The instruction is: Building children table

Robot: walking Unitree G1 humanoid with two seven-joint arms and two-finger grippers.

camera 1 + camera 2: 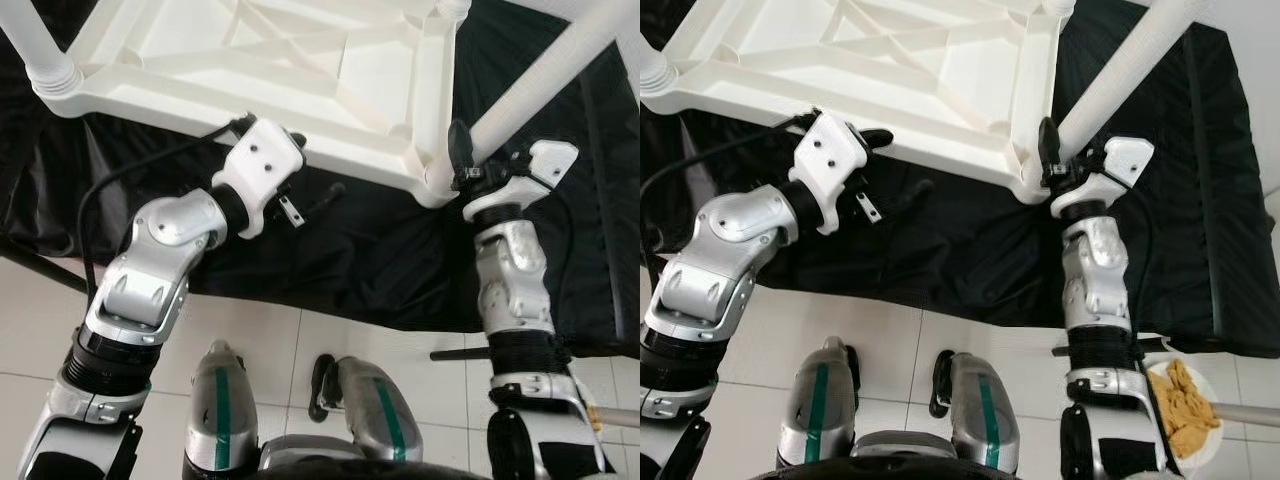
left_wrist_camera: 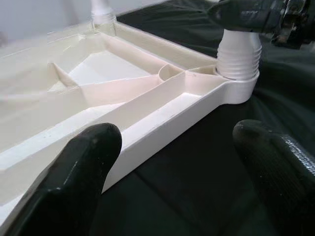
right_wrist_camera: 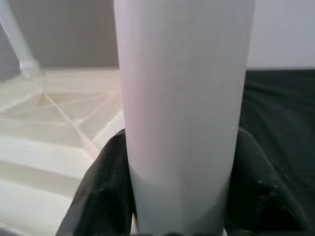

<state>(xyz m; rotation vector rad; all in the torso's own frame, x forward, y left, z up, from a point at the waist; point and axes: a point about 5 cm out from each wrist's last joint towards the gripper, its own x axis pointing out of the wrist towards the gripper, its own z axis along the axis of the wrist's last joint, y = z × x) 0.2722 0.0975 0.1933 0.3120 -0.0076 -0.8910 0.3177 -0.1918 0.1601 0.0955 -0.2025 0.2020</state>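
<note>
**A:** Head views first. Where's the table?

**B:** White plastic tabletop [image 1: 250, 60] lies upside down on a black cloth [image 1: 370, 260], ribbed underside up. The cloth's near edge runs just ahead of the robot's knees [image 1: 300, 420]; white tiled floor [image 1: 300, 340] below it.

**A:** Legs on?

**B:** Near-right corner has a white leg [image 1: 540, 80] seated in its socket, leaning up and off to the right. Another leg [image 1: 40, 45] stands at the left corner. Right gripper [image 1: 462, 160] sits at the base of the near-right leg, just above the socket.

**A:** Left arm?

**B:** Left gripper [image 1: 875, 160] is against the tabletop's near edge, about mid-span, well apart from either corner. Open cloth between the two arms. A yellow mop head is on the floor by the right arm.

**A:** Left wrist view?

**B:** Jaws spread. One fingertip [image 2: 88, 157] hangs beside the tabletop's edge rail [image 2: 162, 128], the other [image 2: 275, 162] over bare cloth. Cannot tell if the near one touches the rail. Rail runs clean to the corner socket [image 2: 238, 88], where the ribbed end of the leg goes in and the right gripper's black fingers wrap it above.

**A:** Right wrist view?

**B:** Leg [image 3: 184, 108] sits dead centre, black fingers [image 3: 106, 191] hard against both sides: jaws pinching the leg. Tabletop ribs to one side, black cloth to the other.
</note>
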